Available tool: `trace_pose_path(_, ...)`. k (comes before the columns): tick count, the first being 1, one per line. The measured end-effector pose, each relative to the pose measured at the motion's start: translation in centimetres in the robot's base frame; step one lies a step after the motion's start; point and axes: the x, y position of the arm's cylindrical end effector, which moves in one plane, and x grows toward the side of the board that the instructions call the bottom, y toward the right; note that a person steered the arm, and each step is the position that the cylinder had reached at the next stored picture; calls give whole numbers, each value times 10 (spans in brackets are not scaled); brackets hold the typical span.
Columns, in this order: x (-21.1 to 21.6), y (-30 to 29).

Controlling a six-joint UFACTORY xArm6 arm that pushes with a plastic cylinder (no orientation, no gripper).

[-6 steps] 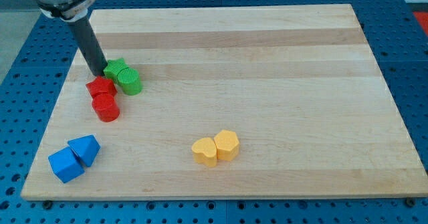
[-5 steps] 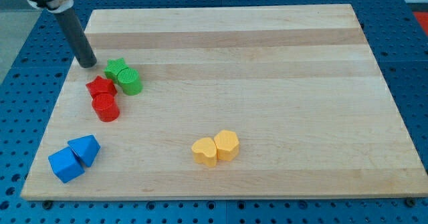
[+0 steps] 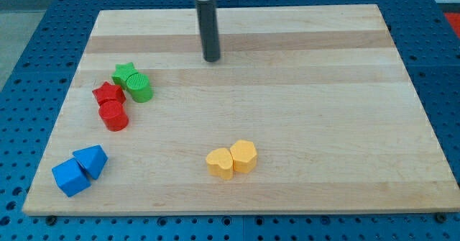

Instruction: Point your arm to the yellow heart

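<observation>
The yellow heart [image 3: 220, 162] lies near the view's bottom centre of the wooden board [image 3: 309, 90], touching a yellow hexagonal block [image 3: 244, 155] on its right. My tip [image 3: 211, 58] rests on the board near the view's top centre, well above the yellow pair and apart from every block.
A green star [image 3: 125, 74] and green cylinder [image 3: 139, 88] sit at the view's left, with a red star [image 3: 108, 94] and red cylinder [image 3: 114, 116] just below them. Two blue blocks [image 3: 80, 170] lie at the bottom left corner.
My tip has moved from beside the green and red blocks at the left to the view's top centre. No block has moved.
</observation>
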Motion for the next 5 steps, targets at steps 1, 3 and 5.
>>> trace_pose_path(1, 3, 0)
trace_pose_path(3, 67, 7)
trace_pose_path(5, 83, -2)
